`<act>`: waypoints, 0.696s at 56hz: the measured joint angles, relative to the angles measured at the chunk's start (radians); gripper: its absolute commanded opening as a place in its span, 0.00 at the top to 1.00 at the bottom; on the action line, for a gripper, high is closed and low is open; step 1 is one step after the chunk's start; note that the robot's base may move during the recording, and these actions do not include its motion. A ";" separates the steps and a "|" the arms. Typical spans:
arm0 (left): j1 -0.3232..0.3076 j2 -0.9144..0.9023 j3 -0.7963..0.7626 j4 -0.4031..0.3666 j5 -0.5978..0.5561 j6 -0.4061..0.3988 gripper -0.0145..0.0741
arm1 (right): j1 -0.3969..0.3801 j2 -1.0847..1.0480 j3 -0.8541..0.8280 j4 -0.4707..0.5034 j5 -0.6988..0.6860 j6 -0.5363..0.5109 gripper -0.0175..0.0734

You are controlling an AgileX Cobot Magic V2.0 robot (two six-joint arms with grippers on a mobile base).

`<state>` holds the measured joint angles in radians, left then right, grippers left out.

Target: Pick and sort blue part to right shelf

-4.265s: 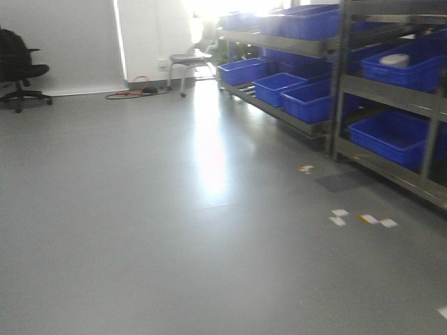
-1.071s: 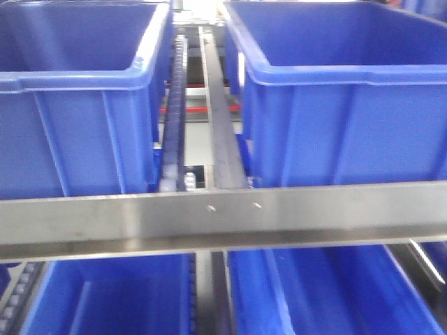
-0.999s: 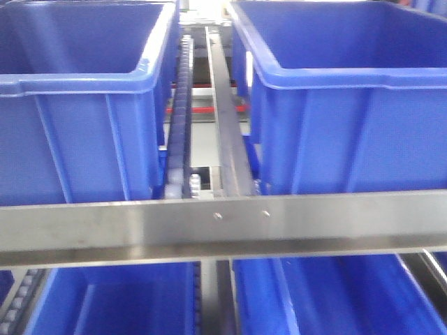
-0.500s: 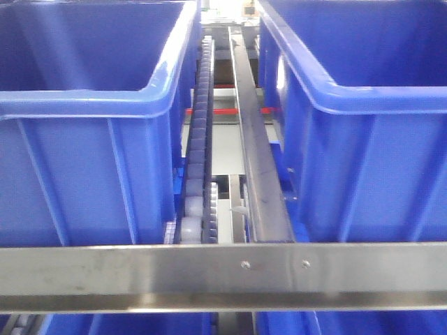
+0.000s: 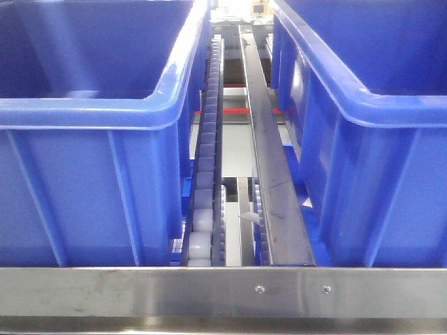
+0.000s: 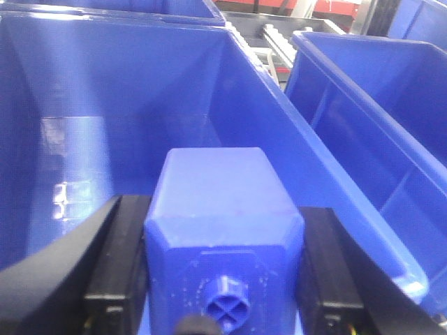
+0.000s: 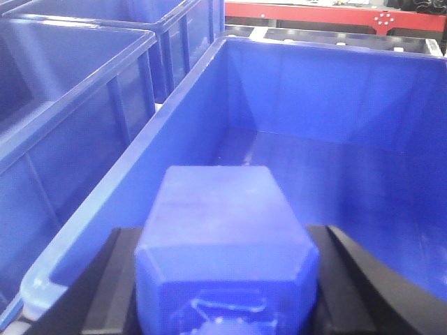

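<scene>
In the left wrist view a blue part point(image 6: 220, 216), a blocky plastic piece with a round cross-marked stub, sits clamped between the black fingers point(image 6: 115, 269) of my left gripper point(image 6: 222, 279), held over the inside of a blue bin point(image 6: 84, 139). In the right wrist view a second blue part point(image 7: 223, 237) of the same shape is clamped in my right gripper point(image 7: 225, 293), held above another blue bin point(image 7: 335, 160). The front view shows neither gripper. It shows the shelf point(image 5: 223, 292) with its metal front rail and two blue bins point(image 5: 91, 105) side by side.
Between the two bins run a roller track point(image 5: 206, 188) and a metal divider rail point(image 5: 269, 181). More blue bins stand beside each held part point(image 6: 377, 118) point(image 7: 63, 91). A red frame point(image 7: 314, 14) crosses behind the right bin.
The front view went from open floor with shelves at the right to a close view of the shelf. Over the last second the bins grew larger and the front rail sank lower.
</scene>
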<state>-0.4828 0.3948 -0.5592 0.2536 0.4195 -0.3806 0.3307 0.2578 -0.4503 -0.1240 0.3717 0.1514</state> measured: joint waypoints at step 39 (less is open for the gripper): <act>0.000 0.122 -0.034 0.019 -0.043 0.000 0.52 | 0.000 0.000 0.000 0.000 0.000 0.000 0.58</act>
<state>-0.4828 0.5165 -0.5932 0.2724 0.3768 -0.3806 0.3307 0.2578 -0.4503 -0.1240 0.3717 0.1514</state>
